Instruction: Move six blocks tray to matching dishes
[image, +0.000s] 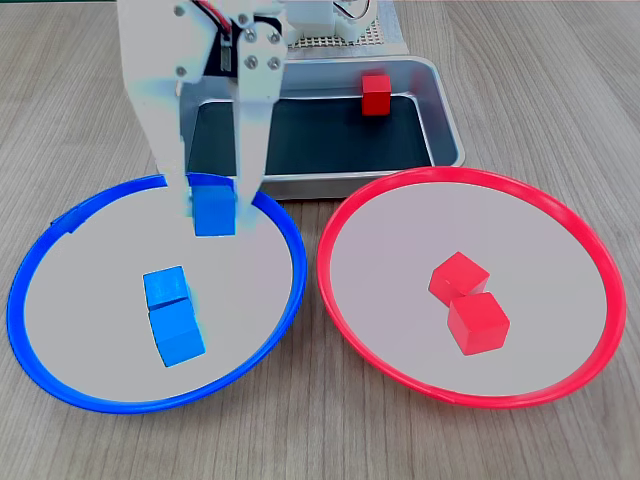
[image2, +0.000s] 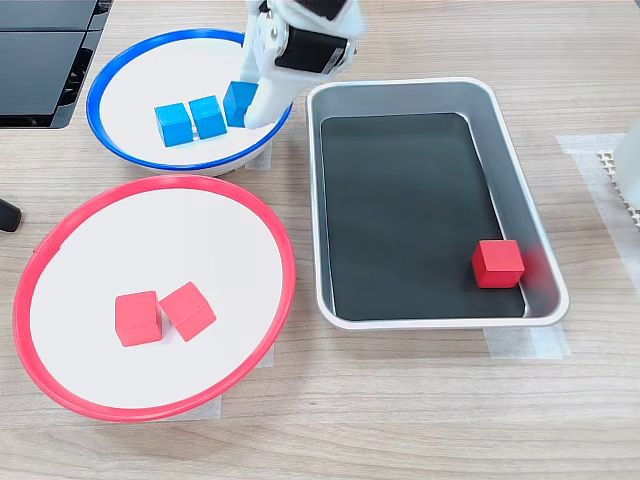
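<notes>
Blocks: two blue ones lie at lower left in the blue dish, and the tool is clamped on a third above its upper edge. Released carelessly, that block could bounce or roll over the near rim. Further right, two red blocks sit in the red dish and one red block waits in the tray, tight in a corner where the walls may foul the tool.

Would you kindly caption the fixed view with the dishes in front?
Gripper holds third blue block over blue dish; one red block remains in tray.

One fixed view looks down obliquely across both dishes toward the tray at the table's far edge. The other looks steeply down from the side. Both share dishes and tray.
</notes>
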